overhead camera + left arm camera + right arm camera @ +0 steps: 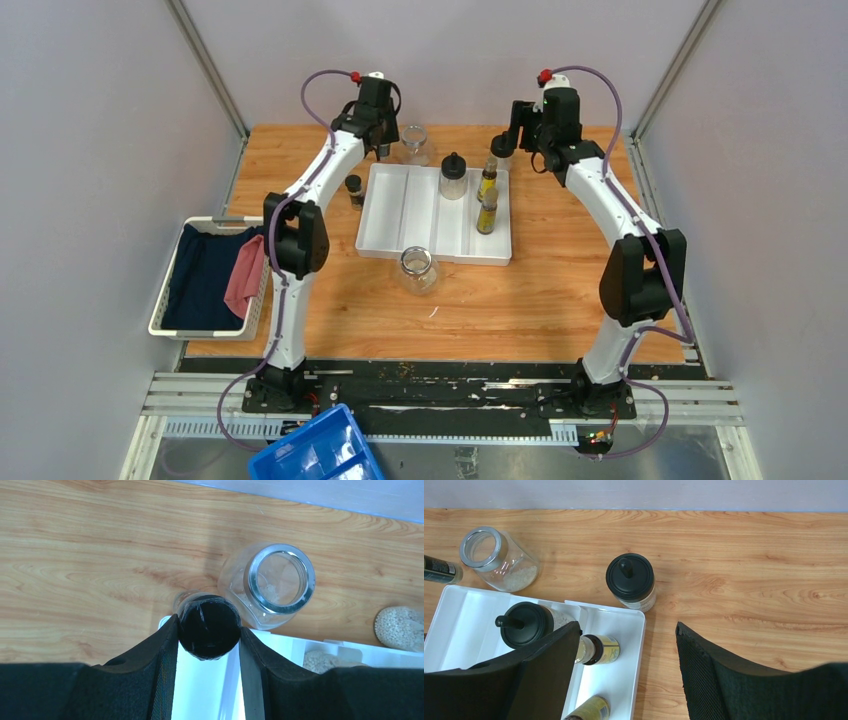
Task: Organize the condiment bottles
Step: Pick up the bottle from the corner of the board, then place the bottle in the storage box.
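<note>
Left claw (209, 630) is clenched on a black-capped shaker (210, 617), cap pinched between both pads, right at the tray (280, 647) corner, upper left of it in the overhead view. Hanging above or already touching? Hard to say from here. This looks like the placing step: it calls for a straight drop into the left compartment, then a release. Right claw (626, 630) is spread wide and grasps nothing. A round bottle (630, 580) stands on the wood just past the tray's upper right corner, ahead of the pads, so the claw must reach forward to straddle it. In the tray: another round bottle (453, 177) and two oil bottles (487, 212). Outside it: second shaker (354, 188) at left, jar (415, 145) above, jar (418, 270) below. Wooden surface (560, 300), grey walls, cloth-filled basket (215, 222) at far left
</note>
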`<state>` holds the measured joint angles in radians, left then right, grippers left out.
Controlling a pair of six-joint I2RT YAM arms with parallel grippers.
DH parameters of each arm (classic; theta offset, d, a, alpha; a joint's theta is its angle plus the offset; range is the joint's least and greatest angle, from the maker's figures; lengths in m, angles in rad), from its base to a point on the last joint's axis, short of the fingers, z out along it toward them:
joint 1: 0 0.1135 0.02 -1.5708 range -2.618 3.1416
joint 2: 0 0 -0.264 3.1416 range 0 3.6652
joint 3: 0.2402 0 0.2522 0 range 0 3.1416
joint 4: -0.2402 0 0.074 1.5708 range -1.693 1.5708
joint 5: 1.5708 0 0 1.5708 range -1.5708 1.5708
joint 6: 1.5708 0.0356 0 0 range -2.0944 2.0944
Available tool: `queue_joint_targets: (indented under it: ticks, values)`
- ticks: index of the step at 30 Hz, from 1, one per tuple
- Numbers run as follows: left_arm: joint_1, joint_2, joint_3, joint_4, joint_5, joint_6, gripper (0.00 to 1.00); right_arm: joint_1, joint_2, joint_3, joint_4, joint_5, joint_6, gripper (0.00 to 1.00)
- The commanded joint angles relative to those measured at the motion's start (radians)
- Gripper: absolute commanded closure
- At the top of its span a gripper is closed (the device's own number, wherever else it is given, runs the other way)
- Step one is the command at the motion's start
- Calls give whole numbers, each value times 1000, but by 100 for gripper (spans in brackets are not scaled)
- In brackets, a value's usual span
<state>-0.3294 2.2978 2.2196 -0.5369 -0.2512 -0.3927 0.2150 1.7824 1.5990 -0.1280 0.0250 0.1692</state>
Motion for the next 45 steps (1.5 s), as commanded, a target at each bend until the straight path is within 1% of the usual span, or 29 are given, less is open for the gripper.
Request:
queue_joint_targets:
  ticks: [1,12,17,24,33,45]
  values:
    - [-14,-97,-47,12,-18,3,100,-4,-54,-19,-4,-10,16,27]
    - [-35,-222,-210,17,9,-42,100,-3,-98,-39,-41,-10,16,27]
    - [-40,-288,-328,54,27,-64,100,-2,-115,-49,-49,-9,20,27]
    - [-40,-318,-438,105,57,-95,100,9,-118,-45,-54,-5,17,27]
    - [-40,-285,-472,142,93,-119,100,12,-105,-44,-53,2,9,27]
    - [-37,-243,-462,145,82,-110,100,12,-94,-50,-42,4,6,27]
